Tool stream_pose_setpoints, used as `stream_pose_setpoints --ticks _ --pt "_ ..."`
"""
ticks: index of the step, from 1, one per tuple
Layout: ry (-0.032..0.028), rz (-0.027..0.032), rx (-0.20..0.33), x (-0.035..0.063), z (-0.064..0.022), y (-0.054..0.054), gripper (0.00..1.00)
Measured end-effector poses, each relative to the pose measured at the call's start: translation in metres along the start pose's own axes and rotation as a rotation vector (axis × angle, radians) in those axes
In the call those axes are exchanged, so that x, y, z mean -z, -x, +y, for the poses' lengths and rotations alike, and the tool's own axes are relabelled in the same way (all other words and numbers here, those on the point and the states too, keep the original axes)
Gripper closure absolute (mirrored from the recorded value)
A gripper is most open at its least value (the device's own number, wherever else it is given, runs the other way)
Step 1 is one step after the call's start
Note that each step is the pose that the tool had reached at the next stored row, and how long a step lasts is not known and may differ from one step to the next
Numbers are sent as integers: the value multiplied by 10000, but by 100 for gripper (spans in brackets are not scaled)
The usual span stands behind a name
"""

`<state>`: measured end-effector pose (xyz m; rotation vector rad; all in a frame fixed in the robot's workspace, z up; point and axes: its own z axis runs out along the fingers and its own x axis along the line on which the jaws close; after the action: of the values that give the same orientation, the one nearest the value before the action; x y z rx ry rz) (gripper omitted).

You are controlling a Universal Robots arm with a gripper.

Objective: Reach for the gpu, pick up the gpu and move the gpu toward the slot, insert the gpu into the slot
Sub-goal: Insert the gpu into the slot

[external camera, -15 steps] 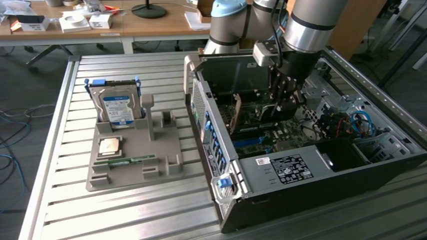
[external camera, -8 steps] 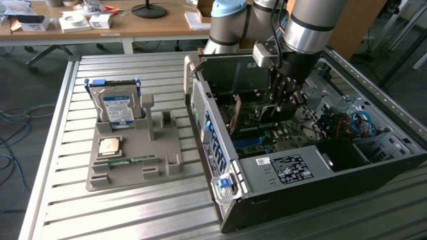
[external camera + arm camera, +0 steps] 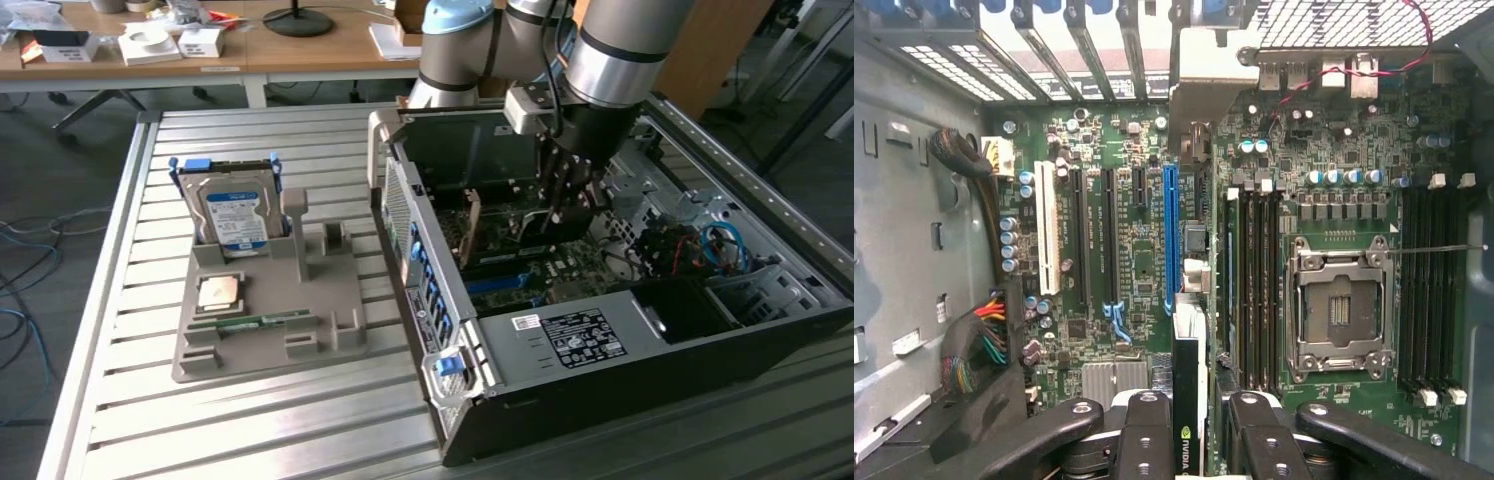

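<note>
Wrist view only gives the gpu [image 3: 1189, 400] edge-on, so both flat faces are hidden. The end nearest the camera runs off the picture's edge, same as the backs of the fingers [image 3: 1149, 440] either side of it. The card also covers a strip of the motherboard [image 3: 1144, 250] right under it, so no telling what sits there. In the exterior view the arm [image 3: 614, 60] gets chopped off at the top edge, the case [image 3: 400, 200] near wall hides the closest bit of the board, and the fingers block most of the card. Print on the hard drive [image 3: 238, 215] label and the sticker [image 3: 583, 338] is too small to read.
</note>
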<state>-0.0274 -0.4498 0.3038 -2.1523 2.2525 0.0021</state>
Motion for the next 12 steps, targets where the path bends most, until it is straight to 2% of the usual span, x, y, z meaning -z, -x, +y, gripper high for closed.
stream_pose_setpoints --ticks 12 --pt "1 2 -1 -47 5 -1 73"
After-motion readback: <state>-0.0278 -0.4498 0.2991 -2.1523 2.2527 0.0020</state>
